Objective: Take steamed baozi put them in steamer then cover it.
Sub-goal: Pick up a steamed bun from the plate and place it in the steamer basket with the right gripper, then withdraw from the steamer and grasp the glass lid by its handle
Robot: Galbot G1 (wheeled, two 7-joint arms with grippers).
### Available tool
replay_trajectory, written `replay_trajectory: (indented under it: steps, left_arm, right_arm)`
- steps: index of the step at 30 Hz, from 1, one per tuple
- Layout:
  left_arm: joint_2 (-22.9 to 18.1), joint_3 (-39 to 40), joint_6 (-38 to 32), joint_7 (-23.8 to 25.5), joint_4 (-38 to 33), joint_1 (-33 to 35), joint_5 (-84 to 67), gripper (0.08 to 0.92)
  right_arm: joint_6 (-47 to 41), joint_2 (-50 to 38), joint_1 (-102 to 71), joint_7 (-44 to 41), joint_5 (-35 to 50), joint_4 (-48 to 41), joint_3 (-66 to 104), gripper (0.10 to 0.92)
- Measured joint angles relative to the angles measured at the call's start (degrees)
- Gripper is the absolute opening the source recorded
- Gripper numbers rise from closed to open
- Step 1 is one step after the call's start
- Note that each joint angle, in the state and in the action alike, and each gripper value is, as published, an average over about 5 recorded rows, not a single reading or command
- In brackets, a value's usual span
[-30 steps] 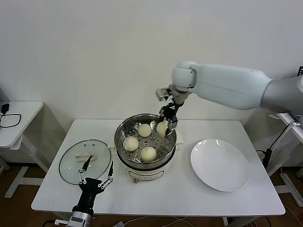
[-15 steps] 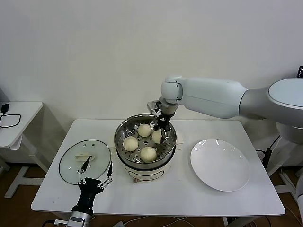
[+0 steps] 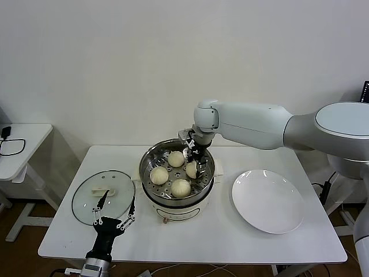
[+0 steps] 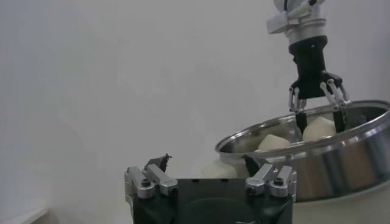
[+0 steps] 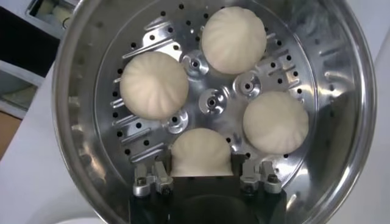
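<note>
My right gripper [image 3: 198,163] is down inside the round shiny stainless-steel steamer [image 3: 147,163], its jaws straddling the fourth small cream-white pleated baozi [image 3: 191,169], which sits on the perforated tray between them. They look parted around the bun rather than pinching it, though I cannot tell for sure that contact has ended. The other three baozi [image 5: 153,84] rest on the same tray, apart from one another, so all four are in the pot.

What matters next is the round clear glass cover [image 3: 104,198] with its white handle. It lies flat on the white tabletop [image 3: 230,236] to the left of the steamer, just ahead of my left gripper [image 3: 115,214], whose jaws stand wide open and empty. That arm is clearly nearer.

A second ago my right arm held this bun above the tray; since then it has lowered and its jaws have only begun to open.
</note>
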Motion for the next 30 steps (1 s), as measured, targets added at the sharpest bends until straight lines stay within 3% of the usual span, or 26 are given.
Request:
replay_trajectory:
  steps: [6, 19, 24, 30]
  left_arm:
    - [-0.1, -0.2, 0.1, -0.1, -0.3, 0.0, 0.0, 0.823]
    - [0.0, -1.3, 0.2, -0.5, -0.8, -0.5, 1.5, 0.823]
    - [0.4, -2.0, 0.0, -1.0, -0.5, -1.2, 2.9, 0.823]
    - [0.8, -2.9, 0.1, -1.9, -0.1, -2.4, 5.6, 0.823]
  right_arm:
    - [0.0, -0.4, -0.1, 0.2, -0.4, 0.5, 0.3, 0.814]
    - [2.0, -5.8, -0.4, 4.7, 0.6, 5.7, 6.7, 0.823]
    - [5.9, -10.6, -2.2, 15.1, 2.7, 9.5, 12.3, 0.823]
    - [12.0, -17.0, -8.3, 35.8, 4.5, 14.6, 21.0, 0.823]
